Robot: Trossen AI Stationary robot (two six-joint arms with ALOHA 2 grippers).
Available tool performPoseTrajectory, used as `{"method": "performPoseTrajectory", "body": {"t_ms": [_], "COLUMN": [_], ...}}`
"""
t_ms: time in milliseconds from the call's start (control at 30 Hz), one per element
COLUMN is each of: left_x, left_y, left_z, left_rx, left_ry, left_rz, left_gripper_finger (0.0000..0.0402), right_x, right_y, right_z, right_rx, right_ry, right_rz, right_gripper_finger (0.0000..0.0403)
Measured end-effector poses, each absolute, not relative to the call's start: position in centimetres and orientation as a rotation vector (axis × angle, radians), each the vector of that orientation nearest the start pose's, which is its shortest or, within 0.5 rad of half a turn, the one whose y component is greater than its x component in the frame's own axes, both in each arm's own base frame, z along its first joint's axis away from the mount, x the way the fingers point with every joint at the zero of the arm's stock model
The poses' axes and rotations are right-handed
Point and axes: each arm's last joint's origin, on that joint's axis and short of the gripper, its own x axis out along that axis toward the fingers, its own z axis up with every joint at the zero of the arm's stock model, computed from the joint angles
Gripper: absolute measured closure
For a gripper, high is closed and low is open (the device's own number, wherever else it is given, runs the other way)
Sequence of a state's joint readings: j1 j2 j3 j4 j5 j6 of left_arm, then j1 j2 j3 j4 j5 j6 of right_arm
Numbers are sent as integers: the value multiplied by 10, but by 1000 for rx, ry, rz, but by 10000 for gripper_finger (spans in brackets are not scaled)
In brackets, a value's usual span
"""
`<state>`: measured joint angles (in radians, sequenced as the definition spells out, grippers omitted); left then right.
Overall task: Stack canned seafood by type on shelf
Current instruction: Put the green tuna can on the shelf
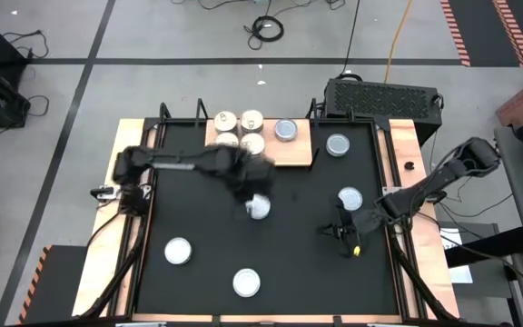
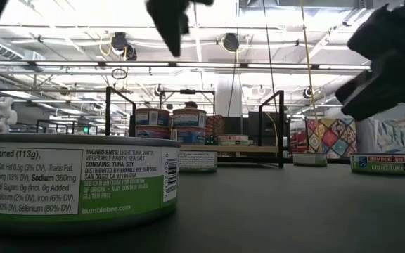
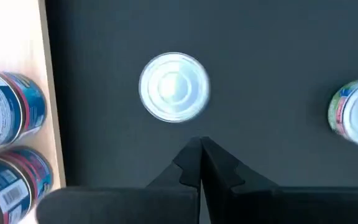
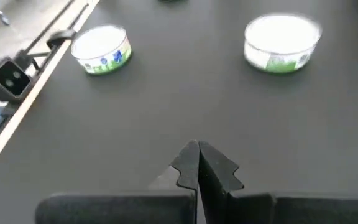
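The shelf (image 1: 291,150), a light wooden board with black rods, stands at the table's far edge. On it are stacked tins with blue and red labels (image 1: 240,130) and one silvery tin (image 1: 285,131). Loose tins of canned seafood rest on their bases on the black table (image 1: 338,144) (image 1: 350,197) (image 1: 178,251) (image 1: 246,282). My left gripper (image 3: 201,144) is shut and points down, hanging above a silvery-topped tin (image 3: 174,86) near the table's middle. My right gripper (image 4: 197,149) is shut and hangs over the table's right side, holding nothing.
A black box (image 1: 384,95) stands behind the table's far right corner. Wooden strips (image 1: 416,154) run along the table's sides. A green-labelled tin (image 2: 76,183) stands close to the low camera at the near edge. Bare black table lies between the loose tins.
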<state>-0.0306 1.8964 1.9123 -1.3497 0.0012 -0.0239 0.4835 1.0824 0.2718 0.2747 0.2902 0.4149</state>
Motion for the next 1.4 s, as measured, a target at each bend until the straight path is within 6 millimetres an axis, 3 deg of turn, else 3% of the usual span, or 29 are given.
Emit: {"method": "performPoseTrajectory", "body": {"t_ms": [167,367,600,800,967,1067,1233,1400], "left_x": [342,331,327,323,323,320,295,273], "left_y": [-54,-72,-72,-69,-59,-51,-42,-39], "left_z": [307,252,233,222,220,215,179,155], "left_rx": [149,154,189,225,85,74,44,-32], "left_ry": [1165,958,1003,1019,1040,1071,1142,1000], "left_rz": [56,13,7,80,163,188,250,358], "left_gripper_finger": [395,395,371,283,224,214,213,213], "right_x": [168,174,180,184,192,204,229,259], "right_y": [95,106,107,104,96,91,87,75], "right_z": [146,147,144,141,138,134,130,126], "right_rx": [229,274,244,241,278,281,250,204], "right_ry": [519,435,407,413,344,352,374,390], "right_rz": [44,73,79,52,-93,-162,-221,-293], "right_gripper_finger": [403,403,403,403,403,403,403,403]}}
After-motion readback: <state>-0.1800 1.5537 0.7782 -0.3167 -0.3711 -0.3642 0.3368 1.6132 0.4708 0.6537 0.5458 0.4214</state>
